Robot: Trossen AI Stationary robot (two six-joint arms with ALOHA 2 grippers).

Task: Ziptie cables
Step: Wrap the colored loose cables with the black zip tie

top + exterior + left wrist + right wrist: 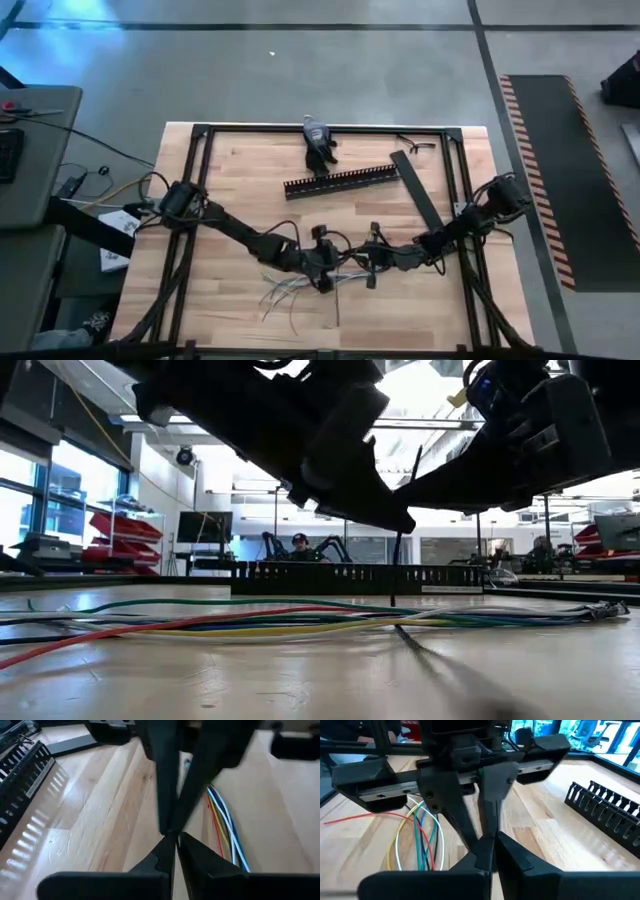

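Fingers [150,865] of the left gripper [325,268] are pressed together to a hairline slit, tip to tip with the other gripper. Whether anything is pinched in that slit cannot be told. The left arm reaches in from 9 o'clock on the table [240,160], and its gripper hangs a little toward 6 o'clock of the centre.

Just beneath it, the cables [295,290] lie flat on the wood. They fan out loosely toward 6 and 7 o'clock. In the low view they run across the table as red, yellow, green, blue and pale strands [250,622], not touched by either gripper.

A thin dark strip [393,565] stands nearly upright under the meeting point of the two grippers. Its lower end comes down to the level of the cables. Which gripper holds it cannot be told.

To the right, the right gripper [368,262] comes in from 3 o'clock. Its fingers [520,860] are likewise closed to a narrow line, nose to nose with the left pair.

Farther back, toward 12 o'clock, lies the duct [340,180], well apart from the cables. The lid [417,190] lies slantwise at about 1 o'clock, near the duct's right end.
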